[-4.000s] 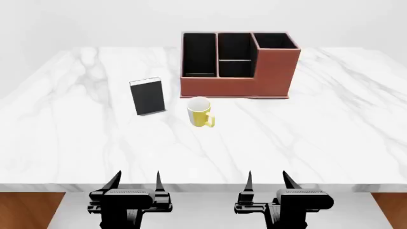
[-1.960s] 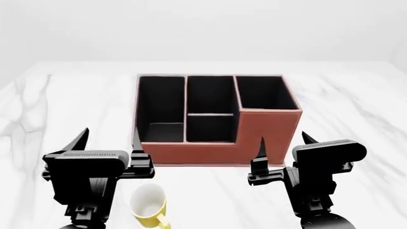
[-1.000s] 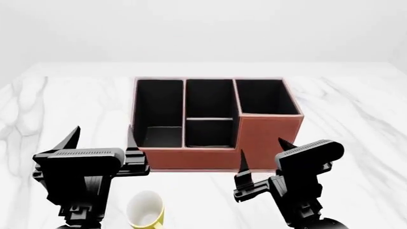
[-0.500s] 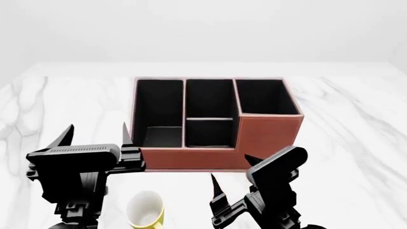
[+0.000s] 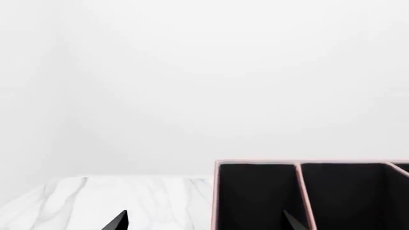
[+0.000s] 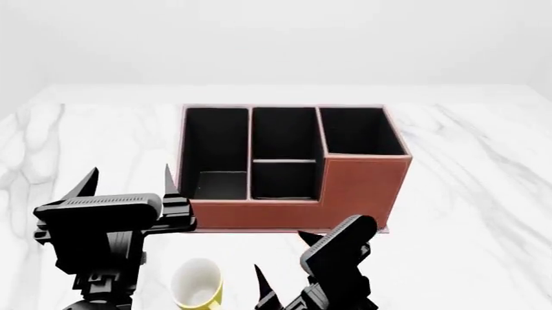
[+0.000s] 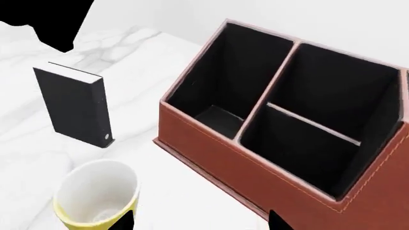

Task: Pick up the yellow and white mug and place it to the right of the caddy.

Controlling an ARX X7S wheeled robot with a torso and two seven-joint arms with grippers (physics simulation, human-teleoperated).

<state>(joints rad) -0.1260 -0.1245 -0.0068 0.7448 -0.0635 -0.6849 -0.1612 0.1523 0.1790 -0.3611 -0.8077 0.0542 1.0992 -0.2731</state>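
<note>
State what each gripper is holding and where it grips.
Nothing is held. The left gripper and right gripper are open and empty; the yellow and white mug stands free on the table.

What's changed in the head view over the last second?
The right gripper swung left and down toward the yellow and white mug, tilting; its jaws are open, nothing grasped. The left gripper, the mug and the caddy barely moved.

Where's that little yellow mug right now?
In the head view the mug stands upright on the marble table, near the bottom edge, in front of the caddy's left end, between the two pincers.
</note>
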